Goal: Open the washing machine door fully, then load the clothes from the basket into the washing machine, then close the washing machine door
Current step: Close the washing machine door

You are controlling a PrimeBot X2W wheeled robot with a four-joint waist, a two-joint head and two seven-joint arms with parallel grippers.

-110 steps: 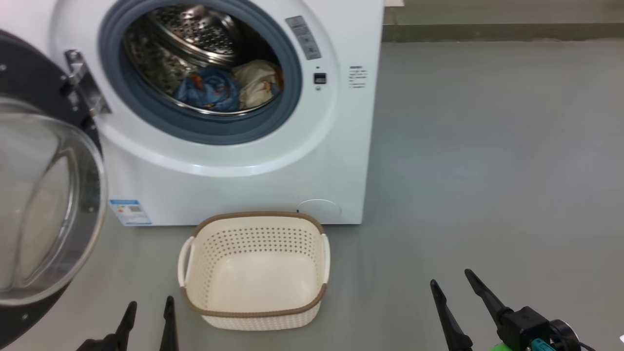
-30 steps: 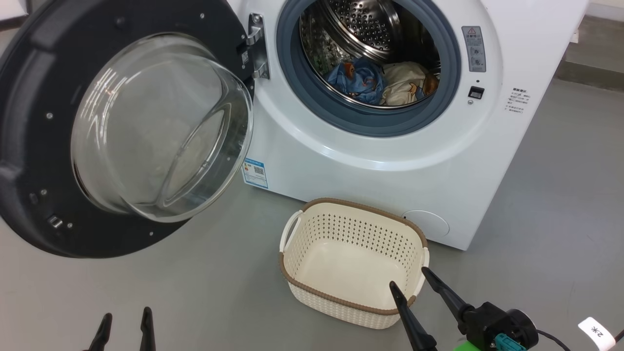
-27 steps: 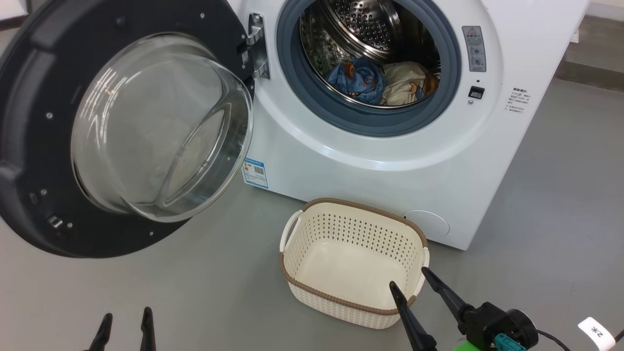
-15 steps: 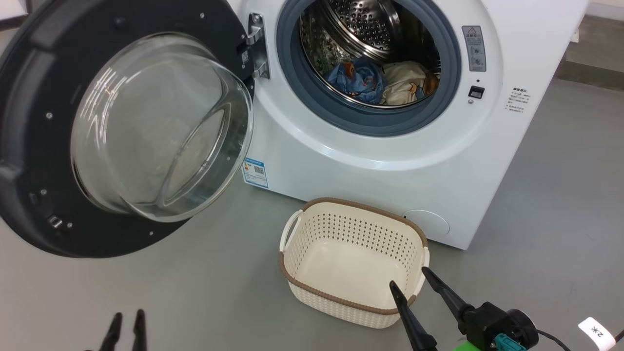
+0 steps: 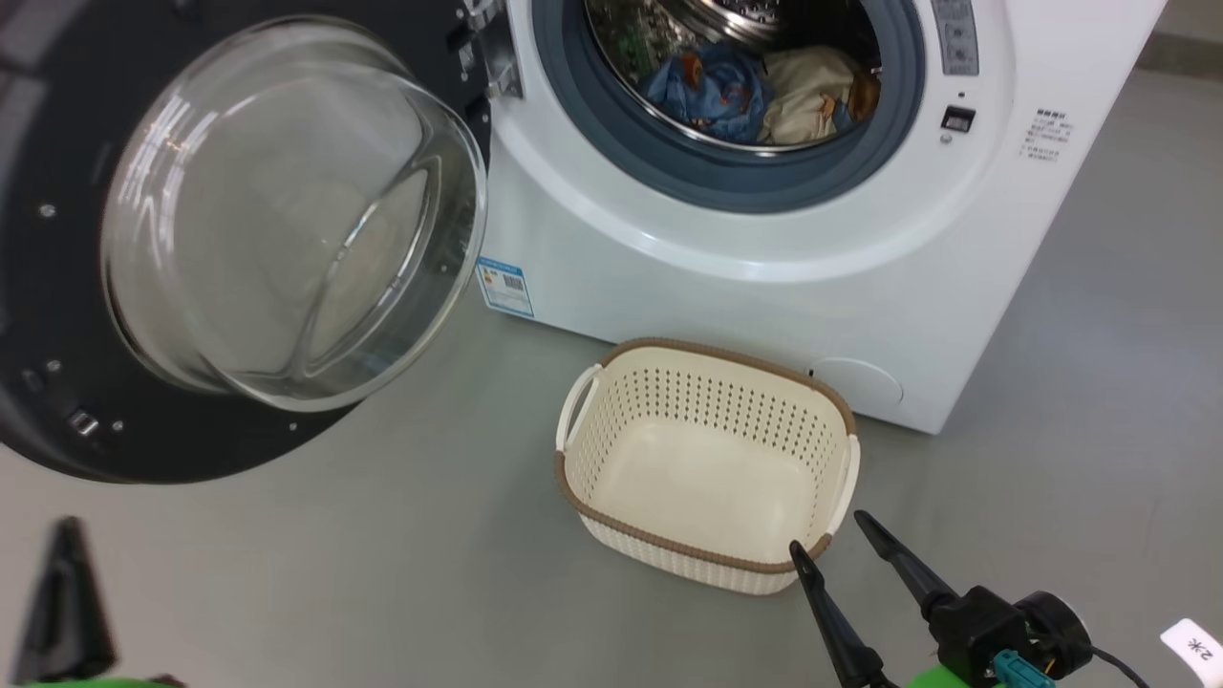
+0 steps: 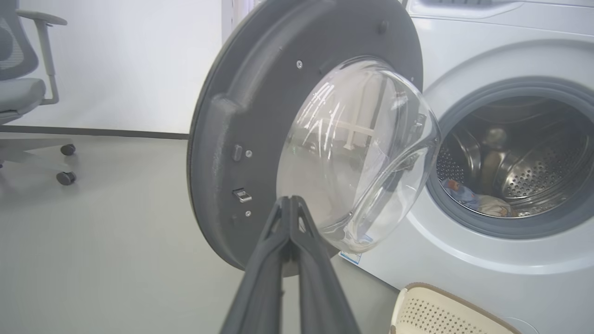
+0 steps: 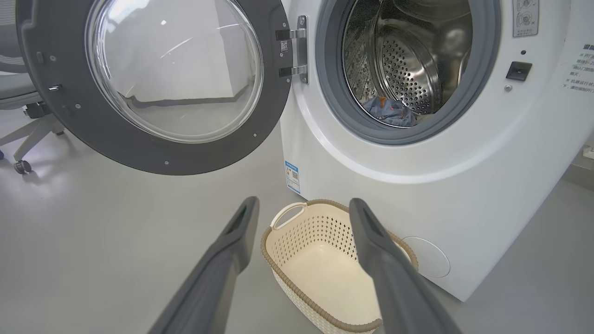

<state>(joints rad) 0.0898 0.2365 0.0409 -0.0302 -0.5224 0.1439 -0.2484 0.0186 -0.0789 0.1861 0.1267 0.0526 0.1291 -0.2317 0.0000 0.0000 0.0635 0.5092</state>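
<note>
**Steel drum loaded, door wide open**

The clothes, one blue-printed and one cream, lie inside the washing machine. The washing machine door stands swung out at the machine's left. The basket sits on the floor just in front of the machine. The left gripper is pinched together on nothing, facing the door. The right gripper is spread wide and holds nothing, in front of the machine.

Washing machine door: cropped by the head view's top and left edges.
Left gripper: blurred dark shape.
Label sticker: print too small to read.
Basket: cut off at the left wrist view's bottom edge.
</note>
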